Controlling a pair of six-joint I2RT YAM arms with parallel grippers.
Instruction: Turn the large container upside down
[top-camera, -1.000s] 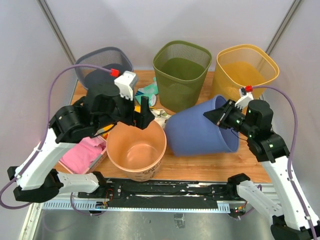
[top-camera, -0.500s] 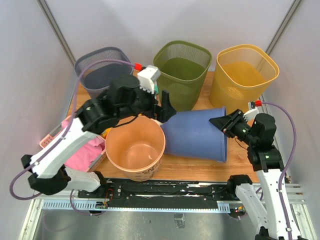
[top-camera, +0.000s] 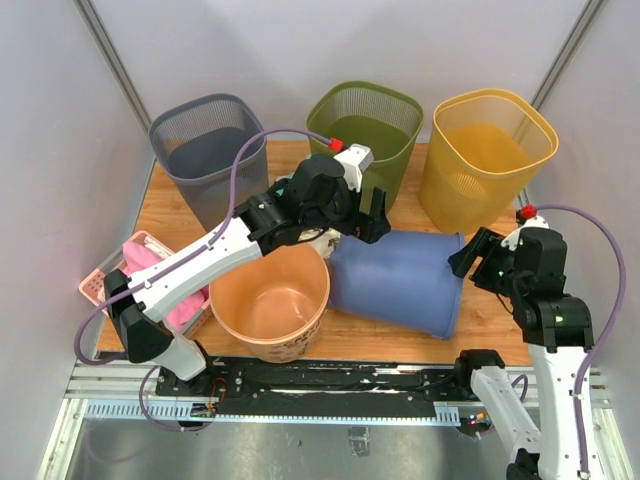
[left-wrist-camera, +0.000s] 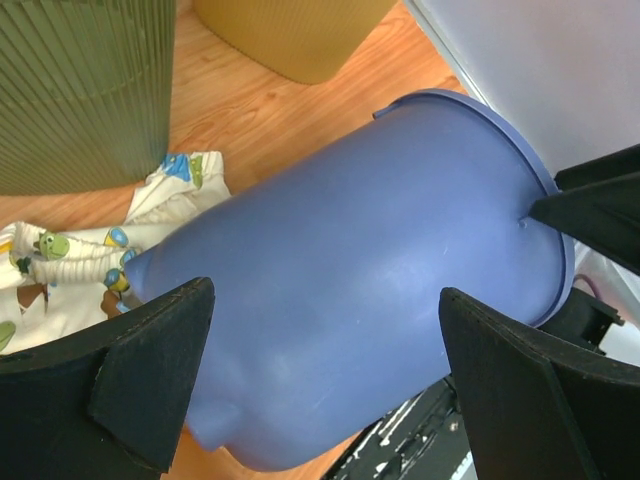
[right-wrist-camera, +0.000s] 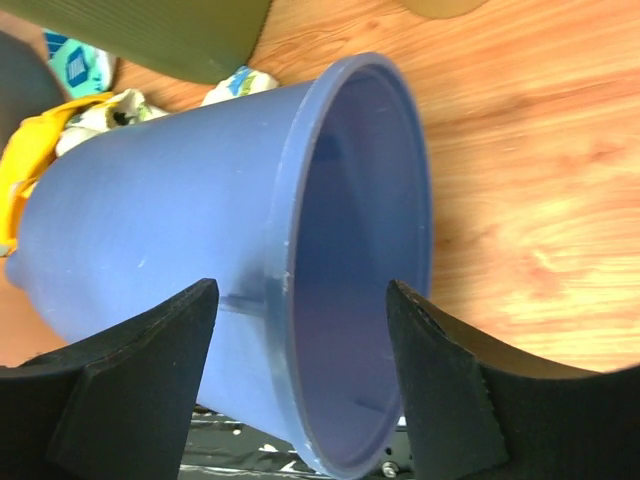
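Blue container (top-camera: 395, 280) sideways on wooden table (right-wrist-camera: 520, 150), white walls (top-camera: 300, 50) around; both jaws wide apart, empty.

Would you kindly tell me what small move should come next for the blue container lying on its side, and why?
Probably lower the left gripper onto the closed base end and lift it, tipping the blue container onto its rim. It lies on its side, mouth toward the right gripper, and both jaws stand open, holding nothing.
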